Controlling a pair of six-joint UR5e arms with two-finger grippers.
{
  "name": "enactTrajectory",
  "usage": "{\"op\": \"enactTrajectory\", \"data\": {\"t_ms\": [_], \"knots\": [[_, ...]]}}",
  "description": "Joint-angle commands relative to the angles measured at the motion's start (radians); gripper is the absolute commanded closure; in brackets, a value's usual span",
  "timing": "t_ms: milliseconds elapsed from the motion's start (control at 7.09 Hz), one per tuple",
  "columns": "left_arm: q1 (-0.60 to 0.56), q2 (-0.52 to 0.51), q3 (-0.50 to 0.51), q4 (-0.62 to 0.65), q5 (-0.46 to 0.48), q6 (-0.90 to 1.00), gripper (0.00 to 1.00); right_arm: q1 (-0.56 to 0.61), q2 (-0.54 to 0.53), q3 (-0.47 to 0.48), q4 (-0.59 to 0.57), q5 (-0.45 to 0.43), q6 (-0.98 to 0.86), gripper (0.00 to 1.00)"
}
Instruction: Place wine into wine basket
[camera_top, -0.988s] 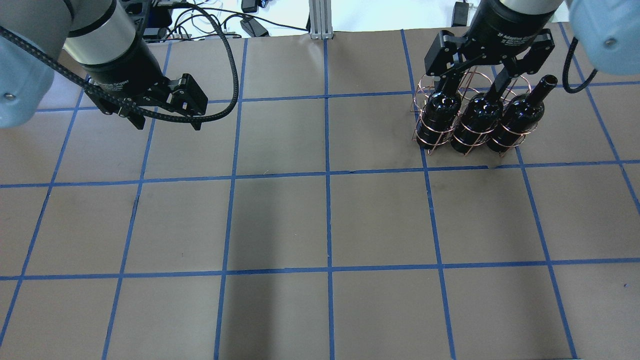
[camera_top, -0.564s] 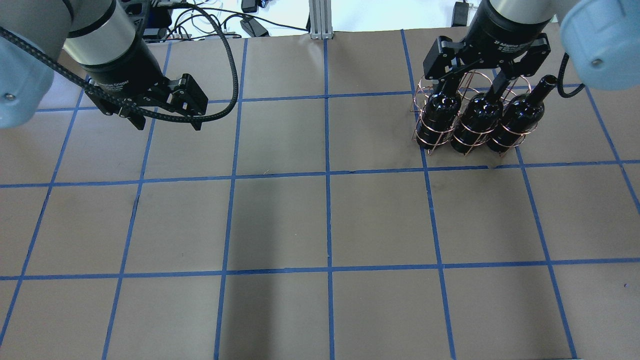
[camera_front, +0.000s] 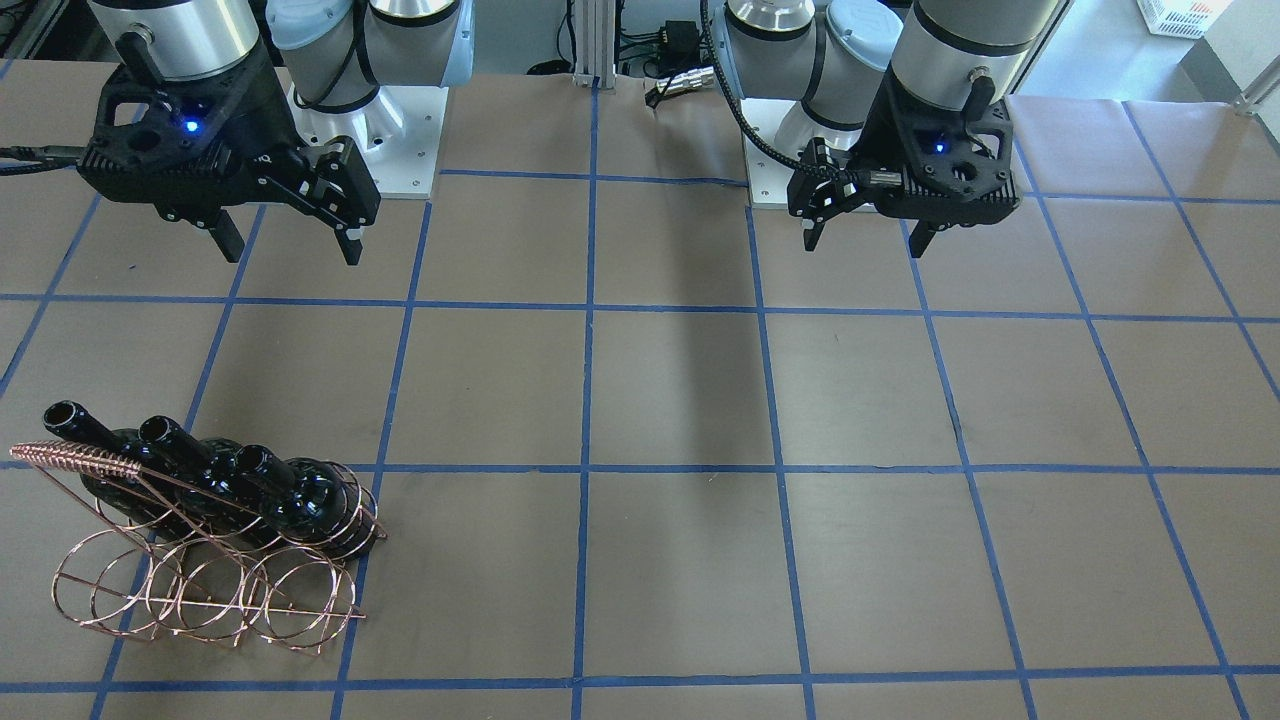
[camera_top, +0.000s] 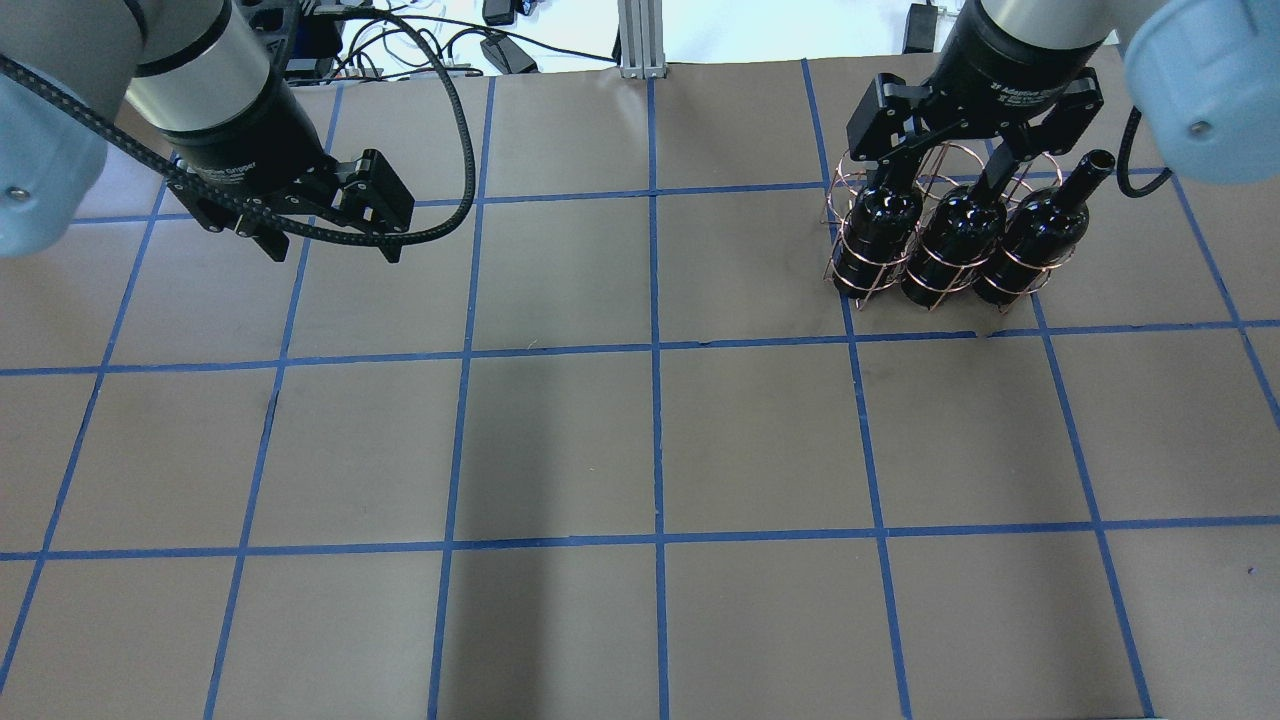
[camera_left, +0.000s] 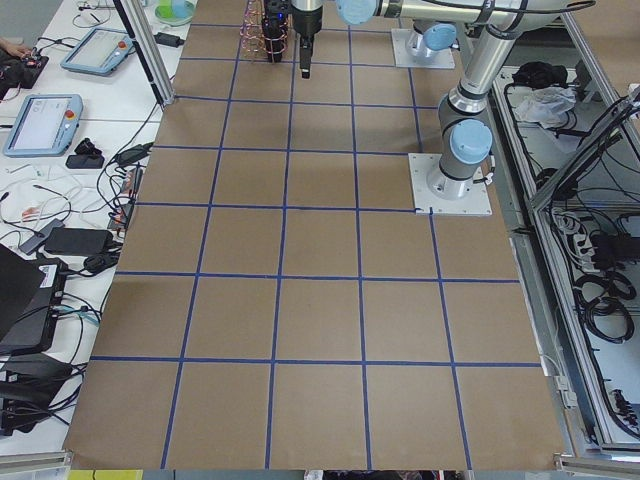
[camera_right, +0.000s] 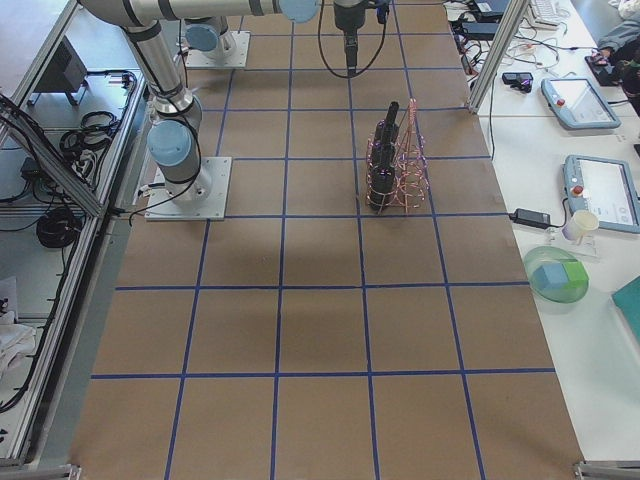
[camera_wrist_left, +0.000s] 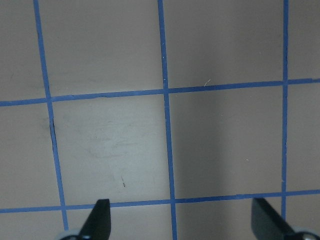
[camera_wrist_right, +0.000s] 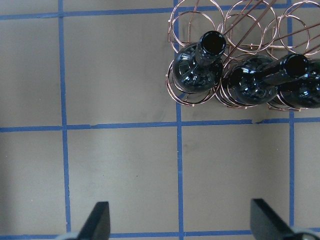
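Three glossy black wine bottles (camera_top: 955, 235) stand side by side in the row of the copper wire basket (camera_top: 842, 180) nearer the robot, at the table's far right. In the front-facing view the bottles (camera_front: 300, 500) stand behind the basket's empty loops (camera_front: 200, 600) and its coiled handle bar (camera_front: 75, 458). The right wrist view looks down on the bottles (camera_wrist_right: 197, 72) and the basket (camera_wrist_right: 223, 25). My right gripper (camera_top: 940, 160) (camera_wrist_right: 182, 225) is open and empty, high up on the robot's side of the basket (camera_front: 290, 250). My left gripper (camera_top: 332, 240) hangs open and empty over bare table (camera_front: 866, 240) (camera_wrist_left: 182, 225).
The brown table (camera_top: 650, 440) carries a grid of blue tape. Cables and boxes (camera_top: 500, 45) lie past its far edge. The side tables hold tablets (camera_left: 40, 115) and a green bowl (camera_right: 555, 275).
My right arm has shifted slightly, its elbow lower in view. The bottles, the basket and my left arm have not moved.
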Motion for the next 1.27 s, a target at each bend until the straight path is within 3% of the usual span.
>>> {"op": "enactTrajectory", "data": {"t_ms": [0, 1129], "knots": [[0.001, 0.0, -0.001, -0.002, -0.001, 0.001, 0.0, 0.0, 0.0, 0.001, 0.0, -0.002, 0.0, 0.0], [0.001, 0.002, -0.013, -0.004, 0.005, 0.0, 0.0, 0.0, 0.0, 0.004, -0.001, -0.001, 0.001, 0.0]]}}
